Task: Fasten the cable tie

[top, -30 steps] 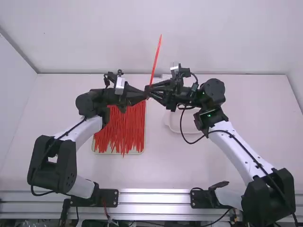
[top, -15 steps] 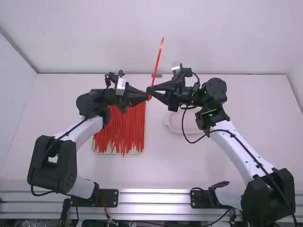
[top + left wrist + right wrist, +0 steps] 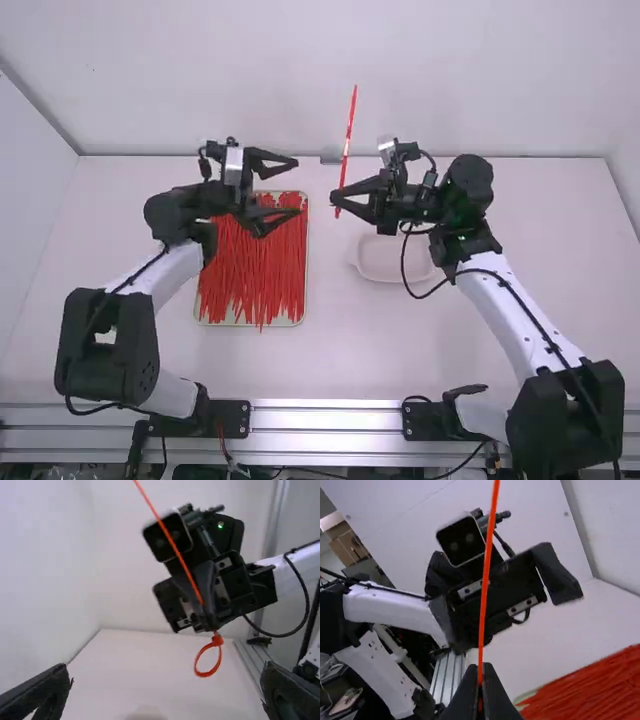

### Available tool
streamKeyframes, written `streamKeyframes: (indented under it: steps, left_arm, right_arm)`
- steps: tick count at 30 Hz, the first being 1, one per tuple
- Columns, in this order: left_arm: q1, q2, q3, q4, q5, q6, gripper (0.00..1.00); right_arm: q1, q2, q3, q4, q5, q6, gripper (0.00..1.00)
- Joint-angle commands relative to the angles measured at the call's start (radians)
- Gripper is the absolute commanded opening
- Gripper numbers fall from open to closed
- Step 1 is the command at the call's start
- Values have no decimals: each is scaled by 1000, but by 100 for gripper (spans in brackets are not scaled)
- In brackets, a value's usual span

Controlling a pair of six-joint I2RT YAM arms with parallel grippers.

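**A:** Where is the cable tie, and who has it?

**B:** The right tool [image 3: 340, 206] is clamped on the cable tie [image 3: 349, 130]. It holds the tie in the air above the bench [image 3: 420, 340], between the tray and the dish. In the left wrist view a small closed loop [image 3: 208, 661] hangs just under that tool's fingers. The long tail stands nearly upright above them.

**A:** How will it handle?

**B:** I judge it to be light, thin plastic, springy and rather slick. The tail carries its own weight, so it is stiff enough to pull along its length, but it would flex or whip if tugged sideways. The best hold looks to be on the tail just above the right tool. A pinch near the tip would probably only bend it.

**A:** And the left tool?

**B:** The left tool [image 3: 288, 184] is spread wide and grips nothing. It sits over the far end of the tray, apart from the tie.

**A:** Is anything in the way?

**B:** Nearest is the tray [image 3: 302, 300], heaped with spare ties [image 3: 255, 270]. A tool dipping low there could snag them. The white dish [image 3: 385, 265] sits under the right arm. Behind everything is the wall [image 3: 300, 80], with the tail's tip rising in front of it.
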Motion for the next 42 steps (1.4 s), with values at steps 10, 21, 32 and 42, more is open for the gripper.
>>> streamKeyframes:
  steps: [10, 21, 32, 42]
  left_arm:
    - [150, 5, 122, -404, 100, -26, 99]
    - [160, 5, 219, -1251, -177, 446, 99]
    - [138, 5, 283, -1908, -655, 658, 99]
    - [124, 5, 217, -2034, -884, 658, 99]
  right_arm:
    - [-89, -11, 22, -304, 61, -287, 0]
    - [-156, -11, 22, -520, 192, -439, 0]
    - [-146, -11, 21, -788, 459, -607, 0]
    - [-129, -11, -94, -723, 768, -537, 0]
